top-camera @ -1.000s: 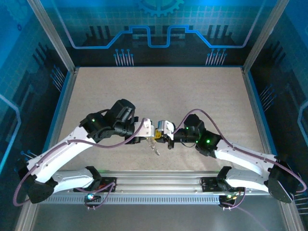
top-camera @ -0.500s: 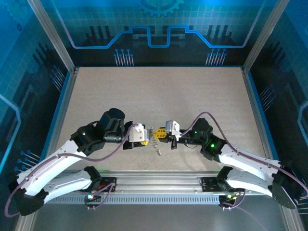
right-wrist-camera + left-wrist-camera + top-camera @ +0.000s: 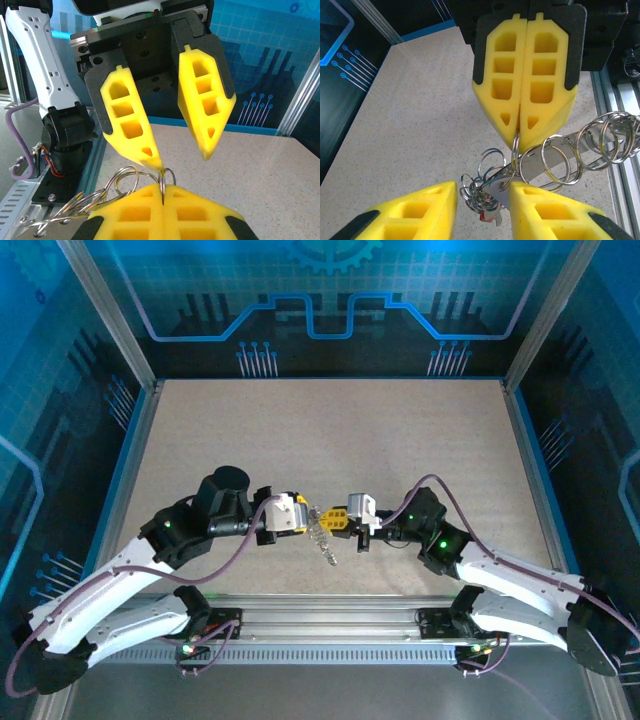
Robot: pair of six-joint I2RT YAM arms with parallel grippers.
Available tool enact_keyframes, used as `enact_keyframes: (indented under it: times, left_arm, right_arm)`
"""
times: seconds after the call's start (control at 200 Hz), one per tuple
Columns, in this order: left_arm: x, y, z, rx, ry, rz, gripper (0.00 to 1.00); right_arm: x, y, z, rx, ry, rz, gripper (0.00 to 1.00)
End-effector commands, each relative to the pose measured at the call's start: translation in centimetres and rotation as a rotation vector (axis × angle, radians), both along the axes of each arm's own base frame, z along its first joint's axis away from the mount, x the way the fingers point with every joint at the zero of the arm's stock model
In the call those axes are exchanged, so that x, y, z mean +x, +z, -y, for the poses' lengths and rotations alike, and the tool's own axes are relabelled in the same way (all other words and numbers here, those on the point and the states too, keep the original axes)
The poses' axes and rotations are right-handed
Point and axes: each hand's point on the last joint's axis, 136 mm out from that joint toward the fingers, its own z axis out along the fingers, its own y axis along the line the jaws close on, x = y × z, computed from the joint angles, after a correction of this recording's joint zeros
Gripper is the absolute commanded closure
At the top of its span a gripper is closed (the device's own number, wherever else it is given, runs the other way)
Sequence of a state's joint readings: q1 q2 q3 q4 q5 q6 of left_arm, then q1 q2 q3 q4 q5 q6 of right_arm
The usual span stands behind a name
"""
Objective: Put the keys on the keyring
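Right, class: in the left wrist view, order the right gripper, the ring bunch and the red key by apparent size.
Largest to smallest: right gripper; ring bunch; red key, partly hidden, though clearly smallest.

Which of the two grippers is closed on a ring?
The right gripper: it pinches a metal ring, while the left gripper stands open.

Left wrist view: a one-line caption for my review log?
Right gripper shut on the keyring; open left gripper straddles the dangling ring cluster below.

Blue circuit-print panels (image 3: pixel 330 300) are standing round a beige speckled tabletop (image 3: pixel 330 430), a ridged metal rail (image 3: pixel 330 625) running along its near edge.
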State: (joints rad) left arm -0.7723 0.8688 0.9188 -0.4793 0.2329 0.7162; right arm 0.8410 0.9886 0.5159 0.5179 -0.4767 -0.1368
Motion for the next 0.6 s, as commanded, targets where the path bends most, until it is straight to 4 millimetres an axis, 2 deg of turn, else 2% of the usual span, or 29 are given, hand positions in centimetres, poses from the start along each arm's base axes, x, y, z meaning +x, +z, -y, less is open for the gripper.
enact_keyframes:
  times: [0.0, 0.265, 0.425, 0.595]
  left_arm:
    - [-0.4, -0.1, 0.6, -0.017, -0.047, 0.009, 0.68]
    - [-1.2, -0.9, 0.9, -0.012, -0.087, -0.036, 0.68]
    - [-1.5, -1.5, 0.7, -0.002, -0.092, -0.047, 0.74]
    - [-1.7, -2.1, 0.6, 0.011, -0.104, -0.052, 0.95]
  right_arm:
    - [-0.1, 2.0, 0.0, 0.062, 0.018, 0.042, 1.0]
    - [0.1, 2.2, -0.2, 0.059, 0.018, 0.041, 1.0]
    - [0.2, 2.5, -0.2, 0.068, 0.015, 0.043, 1.0]
    - [0.6, 3.3, -0.2, 0.095, -0.011, 0.032, 1.0]
